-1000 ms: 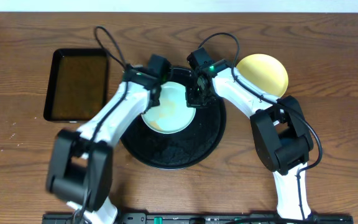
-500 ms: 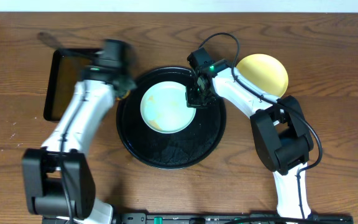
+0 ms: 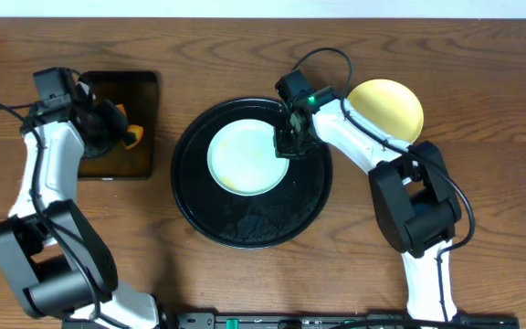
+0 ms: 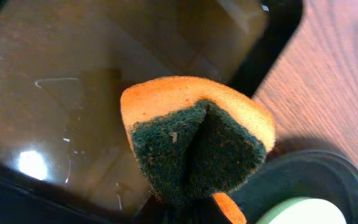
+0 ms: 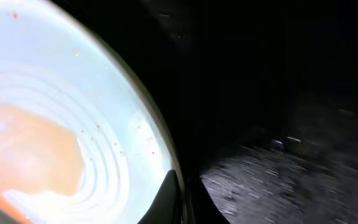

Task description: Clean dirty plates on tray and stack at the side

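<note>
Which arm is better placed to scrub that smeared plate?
Left, probably: the left gripper holds the sponge over the rectangular tray, while the right gripper is shut on the plate's rim on the round tray.

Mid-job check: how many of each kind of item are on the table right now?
Plates: 2 (mint plate, yellow plate)
Trays: 2 (round tray, rectangular tray)
Sponges: 1 (sponge)
Total: 5
</note>
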Available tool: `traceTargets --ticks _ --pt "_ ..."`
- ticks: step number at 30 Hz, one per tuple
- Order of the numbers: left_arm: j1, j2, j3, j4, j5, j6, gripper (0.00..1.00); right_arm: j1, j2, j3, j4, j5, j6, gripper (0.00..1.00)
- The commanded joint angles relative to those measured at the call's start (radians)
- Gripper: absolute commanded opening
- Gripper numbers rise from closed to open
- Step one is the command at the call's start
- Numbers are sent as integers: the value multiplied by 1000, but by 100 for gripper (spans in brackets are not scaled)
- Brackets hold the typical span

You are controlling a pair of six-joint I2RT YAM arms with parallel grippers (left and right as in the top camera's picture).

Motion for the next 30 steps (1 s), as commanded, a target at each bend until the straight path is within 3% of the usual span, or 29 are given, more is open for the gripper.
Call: traceTargets --ticks 1,12,18,24,30 --pt "31 35 -11 10 27 32 8 -18 -105 5 -17 148 -59 1" --pt "52 61 -11 14 25 32 8 74 -351 5 -42 538 -175 1" --pt "52 61 -11 14 -26 32 8 210 -399 5 -27 894 -239 1" --pt "52 61 -11 12 -25 28 8 345 -396 5 54 1227 -420 1" --pt "52 61 -11 6 -25 28 8 435 -396 5 221 1383 -690 1"
